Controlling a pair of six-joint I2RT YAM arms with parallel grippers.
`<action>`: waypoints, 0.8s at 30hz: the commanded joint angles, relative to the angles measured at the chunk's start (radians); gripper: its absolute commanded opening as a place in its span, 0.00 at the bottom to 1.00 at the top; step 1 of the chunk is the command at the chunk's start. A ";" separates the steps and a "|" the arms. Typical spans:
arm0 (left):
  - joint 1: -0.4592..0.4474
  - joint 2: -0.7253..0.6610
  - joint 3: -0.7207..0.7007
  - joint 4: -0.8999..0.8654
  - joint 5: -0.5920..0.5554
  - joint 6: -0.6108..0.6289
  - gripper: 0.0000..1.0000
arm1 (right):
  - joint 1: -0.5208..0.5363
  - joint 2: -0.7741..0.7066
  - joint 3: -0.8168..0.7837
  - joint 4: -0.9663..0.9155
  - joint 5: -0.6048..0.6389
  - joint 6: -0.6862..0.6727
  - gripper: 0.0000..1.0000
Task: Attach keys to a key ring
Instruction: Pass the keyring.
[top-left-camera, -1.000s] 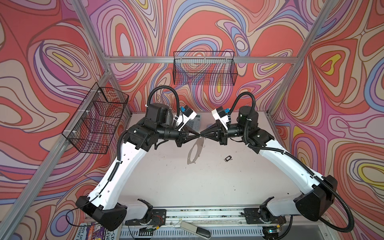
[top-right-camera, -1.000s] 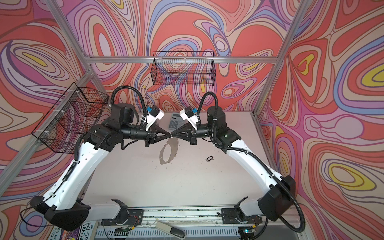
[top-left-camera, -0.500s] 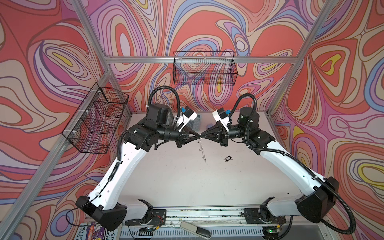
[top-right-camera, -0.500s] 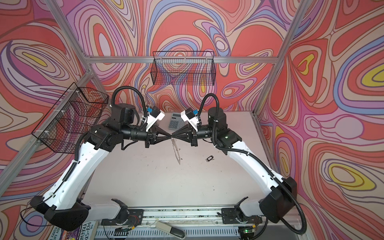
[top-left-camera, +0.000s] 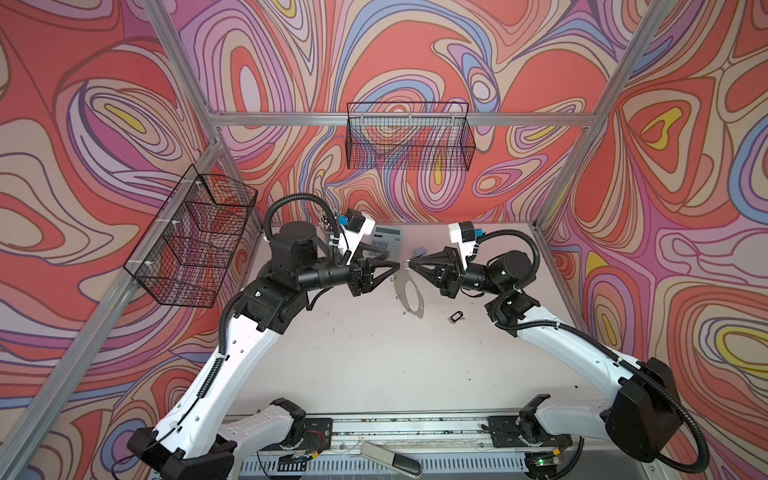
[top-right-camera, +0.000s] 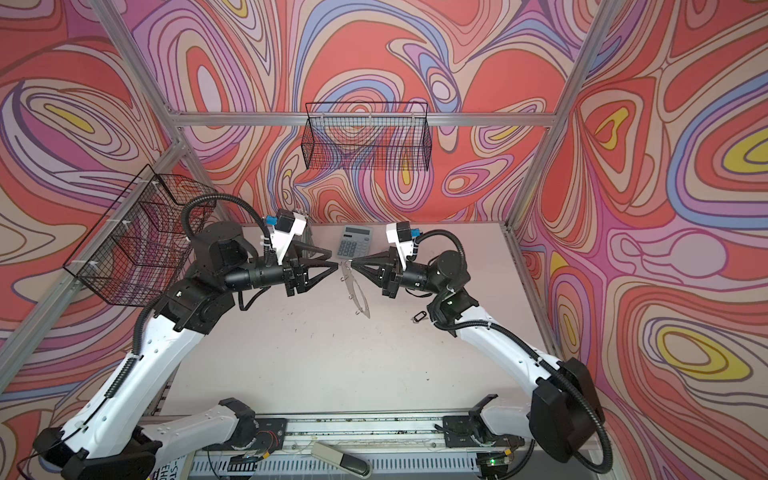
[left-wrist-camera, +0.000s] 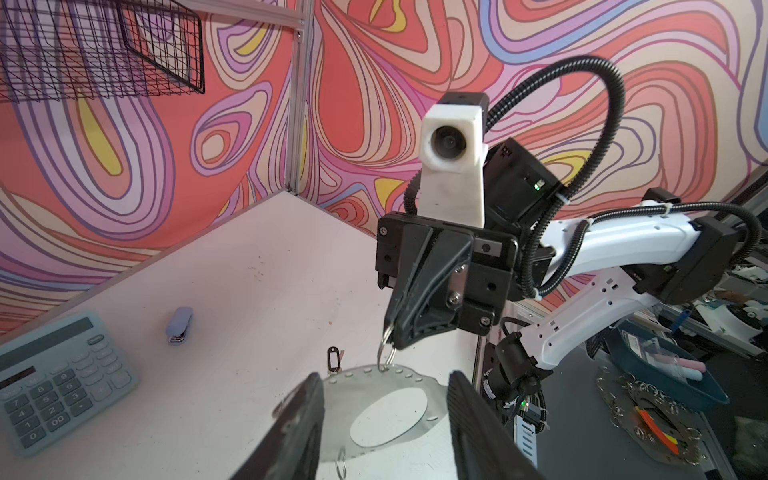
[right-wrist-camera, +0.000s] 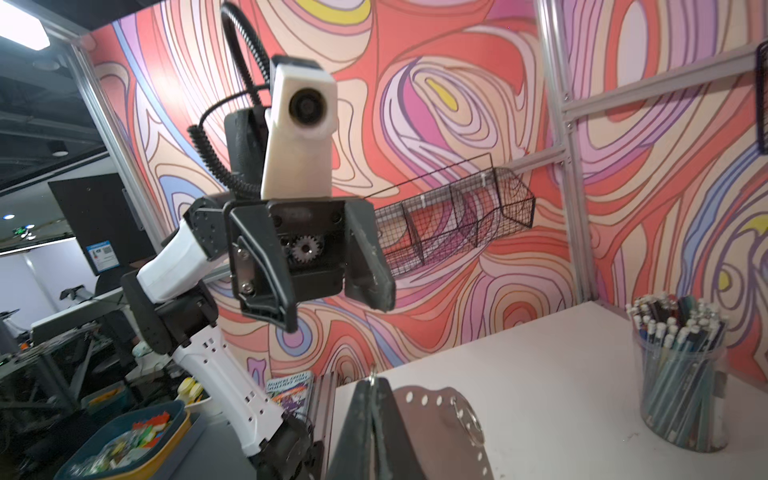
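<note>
The key ring is a flat oval band with a big hole and a dotted rim. It hangs in the air above the table from one of its small wire loops. My right gripper is shut on that loop, as the left wrist view shows at the right gripper. My left gripper stands open just left of it. Its fingers stop short of the key ring. The keys, on a black tag, lie on the table under the right arm, also seen as the keys.
A calculator and a small purple stapler lie at the back of the table. A cup of pens stands at the back left corner. Wire baskets hang on the back wall and the left wall.
My left gripper has opened and let go of the key ring, drawing back slightly. The ring has swung round and now hangs from the right gripper alone.
</note>
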 joint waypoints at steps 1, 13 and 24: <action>0.002 -0.026 -0.056 0.219 -0.014 -0.132 0.51 | 0.004 0.063 -0.006 0.517 0.116 0.301 0.00; 0.001 0.021 -0.090 0.372 0.002 -0.235 0.48 | 0.007 0.185 0.049 0.765 0.167 0.468 0.00; -0.015 0.096 -0.077 0.585 0.063 -0.351 0.47 | 0.015 0.173 0.044 0.713 0.161 0.427 0.00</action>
